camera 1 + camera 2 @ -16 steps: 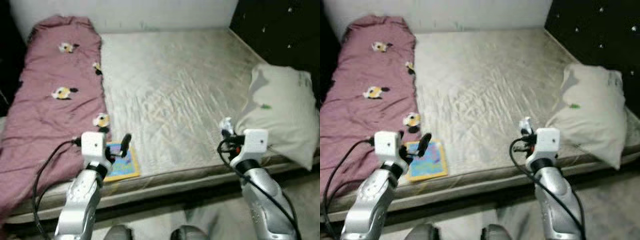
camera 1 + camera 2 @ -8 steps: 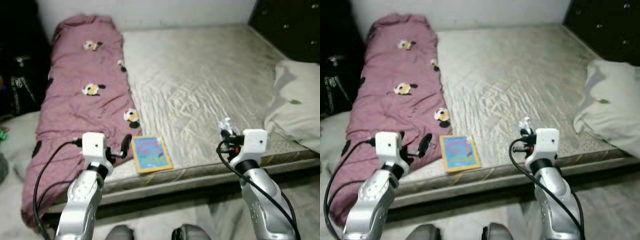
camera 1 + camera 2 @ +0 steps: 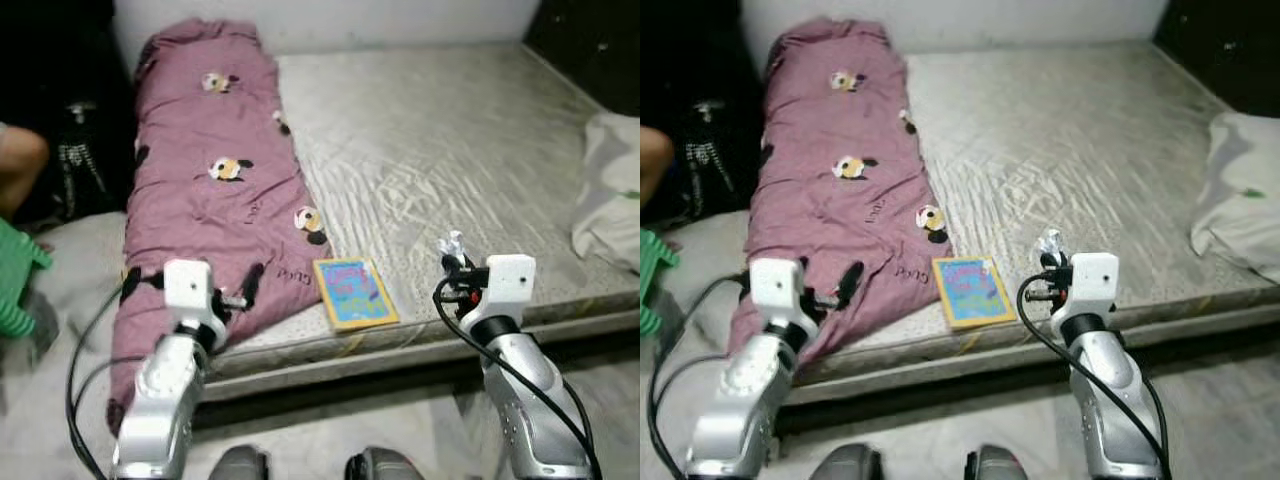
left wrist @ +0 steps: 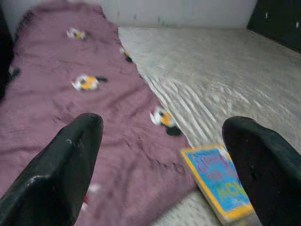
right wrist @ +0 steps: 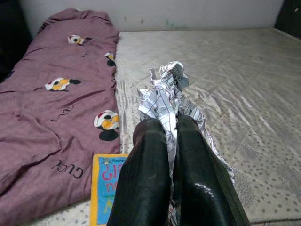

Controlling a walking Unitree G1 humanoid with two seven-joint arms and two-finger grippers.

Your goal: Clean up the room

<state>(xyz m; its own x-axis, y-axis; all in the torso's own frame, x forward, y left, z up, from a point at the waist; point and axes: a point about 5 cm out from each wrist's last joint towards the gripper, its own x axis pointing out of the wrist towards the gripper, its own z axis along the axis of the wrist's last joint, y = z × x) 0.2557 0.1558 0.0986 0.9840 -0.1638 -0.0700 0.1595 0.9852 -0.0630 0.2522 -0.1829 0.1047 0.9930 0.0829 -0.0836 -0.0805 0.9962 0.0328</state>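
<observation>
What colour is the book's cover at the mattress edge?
The book is mostly bright blue with a yellow border and pinkish lettering; the left eye view shows it best.

Dim, flat indoor light; soft blur throughout, corners falling dark.

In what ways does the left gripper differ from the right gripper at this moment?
The left gripper has its jaws spread wide and holds nothing, while the right gripper has its jaws shut on a crumpled piece of printed white paper. The left one is over the mauve patterned blanket; the right one is over the bare grey mattress. Both are raised at the bed's near edge.
</observation>
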